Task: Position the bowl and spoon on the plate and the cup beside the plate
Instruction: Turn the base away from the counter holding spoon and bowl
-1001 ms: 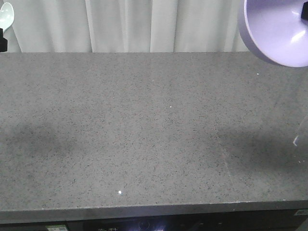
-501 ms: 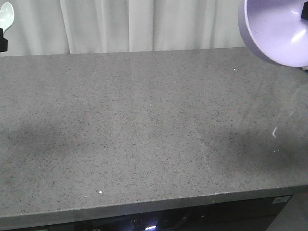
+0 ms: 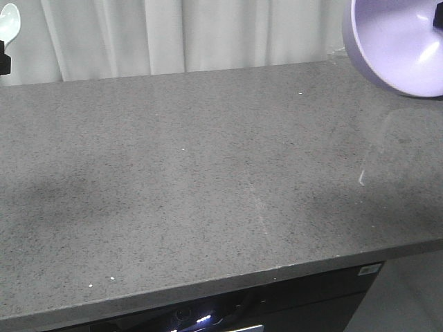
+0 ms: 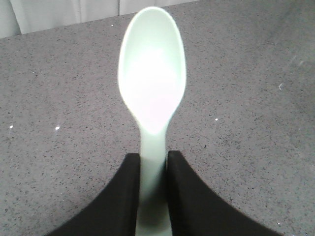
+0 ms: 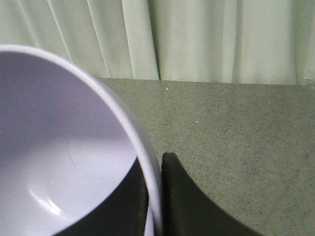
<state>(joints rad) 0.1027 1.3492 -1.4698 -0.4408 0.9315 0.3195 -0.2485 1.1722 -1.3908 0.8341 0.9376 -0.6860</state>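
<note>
Two pincers each hold one thing above the gray speckled bench (image 3: 208, 173). The left pincer (image 4: 153, 162) is closed tight on the flat handle of the green spoon (image 4: 152, 83). Its two black fingers press the handle from both sides, and the spoon's round end points away from the pincer. The right pincer (image 5: 153, 169) is clamped on the rim of the purple bowl (image 5: 59, 147), one finger inside the wall and one outside. In the front view the bowl hangs tilted at the upper right, and the spoon is at the upper left, well apart from it. A white curtain (image 3: 208, 34) hangs behind the bench.
</note>
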